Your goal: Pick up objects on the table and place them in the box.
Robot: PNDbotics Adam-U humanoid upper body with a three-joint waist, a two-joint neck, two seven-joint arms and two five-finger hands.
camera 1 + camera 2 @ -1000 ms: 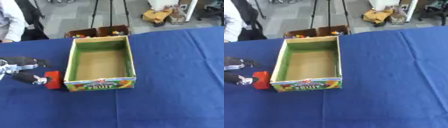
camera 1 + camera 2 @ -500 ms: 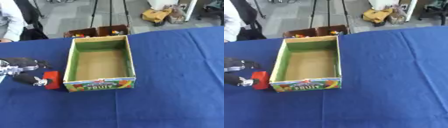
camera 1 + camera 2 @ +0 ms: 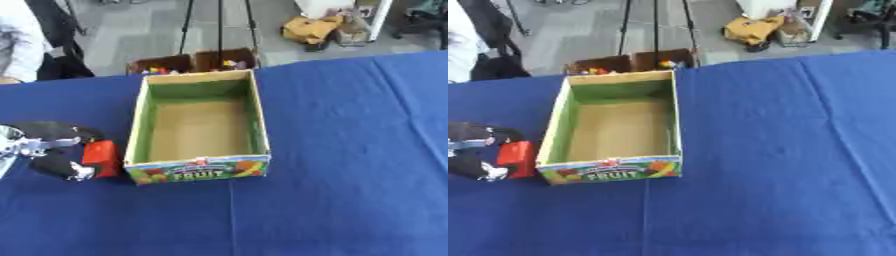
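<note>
My fingers are open round a red block. One dark finger lies over its far side and another sits under its near side, so the block is between them, not yet pinched. I think I reach round it this way so I can lift it up and over the wall next to it.

The block is just past my fingertips, right beside the box. It looks like it is touching the box's outside wall, down near the front corner. It rests on the bench.

The block is small, bright red and has flat sides. It looks hard, not squishy.

The box is open on top, green inside with a plain brown floor, and nothing is in it yet. Its front has fruit pictures and the word FRUIT. The bench under it all is blue.

My other hand does not show.
</note>
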